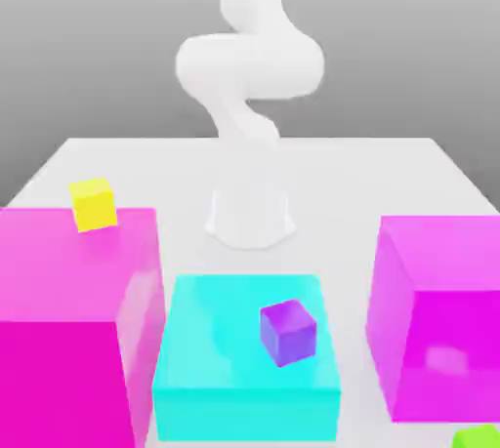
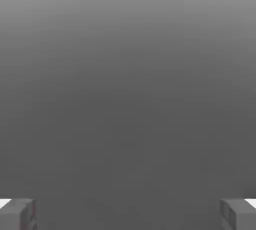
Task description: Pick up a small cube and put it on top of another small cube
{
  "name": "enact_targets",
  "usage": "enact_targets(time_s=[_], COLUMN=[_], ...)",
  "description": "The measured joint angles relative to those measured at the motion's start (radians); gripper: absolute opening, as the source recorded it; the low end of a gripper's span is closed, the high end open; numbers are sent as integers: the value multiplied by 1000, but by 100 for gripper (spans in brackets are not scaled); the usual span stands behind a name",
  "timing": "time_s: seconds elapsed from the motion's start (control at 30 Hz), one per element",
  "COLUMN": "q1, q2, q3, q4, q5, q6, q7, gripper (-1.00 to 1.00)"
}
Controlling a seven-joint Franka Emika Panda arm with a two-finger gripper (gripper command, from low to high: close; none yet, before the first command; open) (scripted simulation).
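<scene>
Currently the approach step has not begun. At the exterior view's left, the small cube (image 1: pixel 94 204) rests on a magenta block (image 1: pixel 68 319). The gripper (image 2: pixel 128 214) is wide open and empty; next, descend over that cube.

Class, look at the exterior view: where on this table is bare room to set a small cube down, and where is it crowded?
Bare: the white table behind the blocks, either side of the robot base. Crowded: the front, where the cyan block sits close between two magenta blocks, leaving narrow gaps.
</scene>
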Motion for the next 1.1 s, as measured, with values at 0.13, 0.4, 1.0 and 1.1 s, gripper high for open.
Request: enact_targets(time_s=[0.13, 0.4, 1.0, 1.1], q1=[124, 330, 622, 663], q2=[100, 317, 770, 832], q3=[-62, -133, -62, -41], q4=[11, 24, 42, 41], q5=[102, 308, 631, 657], q6=[-36, -110, -229, -226], q7=[-133, -422, -972, -1046], gripper=[0, 0, 0, 0])
